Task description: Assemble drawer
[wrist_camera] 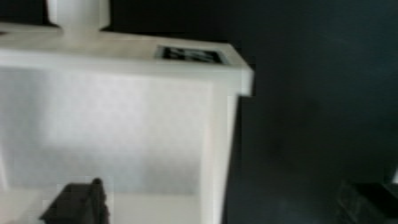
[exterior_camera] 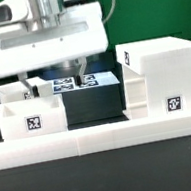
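End effector [exterior_camera: 52,79] is hanging over tray [exterior_camera: 26,114], fingers standing apart astride one wall, housing [exterior_camera: 160,72] sitting at the exterior view's right.

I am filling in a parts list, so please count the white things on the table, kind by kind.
drawer housing: 1
tray: 2 (a second one stands behind the front one)
long low rail: 1
marker board: 1
Total: 5

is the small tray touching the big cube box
Apart. The exterior view shows a wide dark gap between the tray on its left and the box on its right.
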Controlling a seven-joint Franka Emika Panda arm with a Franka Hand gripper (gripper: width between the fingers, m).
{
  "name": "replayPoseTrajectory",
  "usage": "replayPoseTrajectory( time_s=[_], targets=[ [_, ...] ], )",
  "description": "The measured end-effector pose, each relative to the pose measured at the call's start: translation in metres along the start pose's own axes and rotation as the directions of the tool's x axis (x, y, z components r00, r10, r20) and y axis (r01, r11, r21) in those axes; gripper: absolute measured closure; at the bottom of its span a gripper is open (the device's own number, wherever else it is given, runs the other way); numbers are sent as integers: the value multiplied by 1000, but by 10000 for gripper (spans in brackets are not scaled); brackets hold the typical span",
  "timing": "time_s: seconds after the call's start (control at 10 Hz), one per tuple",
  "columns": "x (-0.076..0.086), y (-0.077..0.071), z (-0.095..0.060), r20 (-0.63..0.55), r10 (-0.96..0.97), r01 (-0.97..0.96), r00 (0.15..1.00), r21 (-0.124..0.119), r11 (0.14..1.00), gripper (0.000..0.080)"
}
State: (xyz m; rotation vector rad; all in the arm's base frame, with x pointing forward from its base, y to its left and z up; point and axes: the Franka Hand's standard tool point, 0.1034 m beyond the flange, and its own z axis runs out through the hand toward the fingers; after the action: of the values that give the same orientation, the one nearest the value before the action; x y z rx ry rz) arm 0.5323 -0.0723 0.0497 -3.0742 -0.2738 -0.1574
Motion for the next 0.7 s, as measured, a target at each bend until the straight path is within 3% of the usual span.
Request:
replayPoseTrajectory(
  time_s=[0.1, 0.6, 0.7],
  targets=[
    [-6, 8, 13, -7, 3, -3, 1000, -14, 1000, 151],
    [-5, 8, 13, 4, 11, -11, 1000, -5, 1000, 151],
    [-8, 9, 20, -4, 10, -10, 1000, -18, 1000, 151]
  ],
)
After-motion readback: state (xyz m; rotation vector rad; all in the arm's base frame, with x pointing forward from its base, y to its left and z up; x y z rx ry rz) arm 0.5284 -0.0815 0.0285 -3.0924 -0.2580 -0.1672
